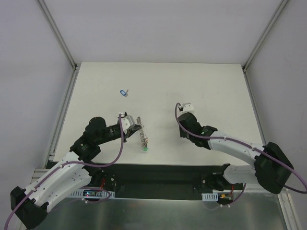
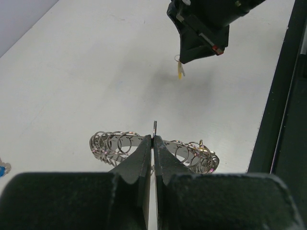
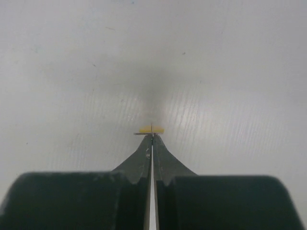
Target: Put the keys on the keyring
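Observation:
My left gripper (image 1: 136,127) is shut on a thin wire loop of the keyring (image 1: 142,137), which it holds on edge well above the table. In the left wrist view the grey ring (image 2: 115,143) with its silvery loops spreads to both sides of the gripper (image 2: 154,137). A green-tagged key (image 1: 145,150) sits at the ring's near end. My right gripper (image 1: 182,133) is shut on a yellow-tagged key (image 3: 151,129) and holds it above the table, to the right of the ring. The yellow key also shows in the left wrist view (image 2: 180,71). A blue-tagged key (image 1: 123,92) lies loose further back.
White table (image 1: 211,86) with grey walls at the sides and back. A dark strip (image 1: 163,175) runs along the near edge by the arm bases.

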Action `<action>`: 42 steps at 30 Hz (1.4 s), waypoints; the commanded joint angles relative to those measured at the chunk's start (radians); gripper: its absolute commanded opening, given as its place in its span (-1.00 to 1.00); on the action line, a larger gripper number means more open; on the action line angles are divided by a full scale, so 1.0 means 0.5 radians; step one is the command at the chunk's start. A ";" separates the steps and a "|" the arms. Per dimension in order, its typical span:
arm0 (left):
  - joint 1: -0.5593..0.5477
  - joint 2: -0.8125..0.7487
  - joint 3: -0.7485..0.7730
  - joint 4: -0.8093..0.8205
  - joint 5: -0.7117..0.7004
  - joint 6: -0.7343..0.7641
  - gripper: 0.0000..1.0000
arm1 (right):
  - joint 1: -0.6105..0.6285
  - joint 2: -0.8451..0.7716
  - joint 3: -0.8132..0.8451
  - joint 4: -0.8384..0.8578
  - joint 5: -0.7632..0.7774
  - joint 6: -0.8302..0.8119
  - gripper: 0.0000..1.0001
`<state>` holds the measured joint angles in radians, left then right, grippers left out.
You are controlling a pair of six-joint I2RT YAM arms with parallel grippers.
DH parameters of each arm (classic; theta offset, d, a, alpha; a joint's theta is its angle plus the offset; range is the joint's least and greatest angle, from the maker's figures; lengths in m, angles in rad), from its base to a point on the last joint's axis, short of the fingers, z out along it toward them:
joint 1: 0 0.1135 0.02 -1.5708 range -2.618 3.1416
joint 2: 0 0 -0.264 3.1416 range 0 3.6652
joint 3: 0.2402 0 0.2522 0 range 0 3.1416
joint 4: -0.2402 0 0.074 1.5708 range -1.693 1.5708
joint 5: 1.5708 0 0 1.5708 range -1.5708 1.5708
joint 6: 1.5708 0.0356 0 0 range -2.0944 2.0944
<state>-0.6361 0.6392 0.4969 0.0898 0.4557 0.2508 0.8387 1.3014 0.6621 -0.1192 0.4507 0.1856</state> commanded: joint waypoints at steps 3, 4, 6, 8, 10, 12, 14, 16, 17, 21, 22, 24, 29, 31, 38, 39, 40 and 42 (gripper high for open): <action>-0.022 0.013 0.135 0.112 0.248 -0.005 -1.00 | 0.010 -0.415 0.127 -0.261 -0.324 -0.613 -0.97; -0.025 0.019 0.150 0.106 0.312 -0.005 -1.00 | 0.010 -0.464 0.154 -0.301 -0.370 -0.741 -0.98; -0.026 0.062 0.215 0.087 0.380 0.001 -1.00 | 0.013 -0.584 0.216 -0.430 -0.518 -0.825 -0.98; -0.025 0.117 0.297 0.051 0.481 0.008 -1.00 | 0.010 -0.676 0.323 -0.513 -0.664 -0.959 -0.98; -0.026 0.163 0.362 0.020 0.561 0.011 -1.00 | 0.013 -0.707 0.454 -0.645 -0.799 -1.046 -0.98; -0.026 0.243 0.463 -0.017 0.671 0.005 -1.00 | 0.010 -0.740 0.538 -0.767 -0.883 -1.159 -0.97; -0.026 0.323 0.567 -0.041 0.727 -0.023 -1.00 | 0.013 -0.756 0.654 -0.832 -1.054 -1.236 -0.98; -0.026 0.369 0.632 -0.051 0.806 -0.057 -1.00 | 0.013 -0.762 0.731 -0.921 -1.134 -1.340 -0.98; -0.026 0.412 0.696 -0.057 0.831 -0.066 -1.00 | 0.013 -0.762 0.807 -0.955 -1.214 -1.374 -0.98; -0.026 0.492 0.822 -0.094 0.972 -0.075 -1.00 | 0.010 -0.731 0.982 -1.108 -1.386 -1.552 -0.98; -0.026 0.507 0.841 -0.100 0.991 -0.066 -1.00 | 0.010 -0.710 1.026 -1.127 -1.450 -1.574 -0.98; -0.026 0.541 0.893 -0.124 1.043 -0.045 -1.00 | 0.013 -0.685 1.169 -1.209 -1.496 -1.629 -0.98; -0.026 0.596 1.012 -0.229 1.175 0.072 -1.00 | 0.016 -0.575 1.449 -1.409 -1.585 -1.798 -0.97; -0.026 0.620 1.049 -0.241 1.193 0.109 -1.00 | 0.016 -0.572 1.501 -1.412 -1.628 -1.828 -0.98; -0.047 0.673 1.111 -0.256 1.157 0.155 -1.00 | 0.044 -0.507 1.593 -1.452 -1.773 -1.871 -0.98; -0.050 0.676 1.117 -0.256 1.141 0.161 -1.00 | 0.047 -0.498 1.594 -1.446 -1.770 -1.865 -0.98; -0.056 0.679 1.123 -0.256 1.129 0.164 -1.00 | 0.053 -0.492 1.594 -1.434 -1.751 -1.856 -0.97; -0.068 0.682 1.129 -0.262 1.089 0.179 -1.00 | 0.059 -0.480 1.594 -1.376 -1.730 -1.835 -0.98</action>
<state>-0.6548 0.9825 1.0061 -0.0715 0.9924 0.2977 0.8577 1.0500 1.4212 -0.8268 -0.3862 -0.7185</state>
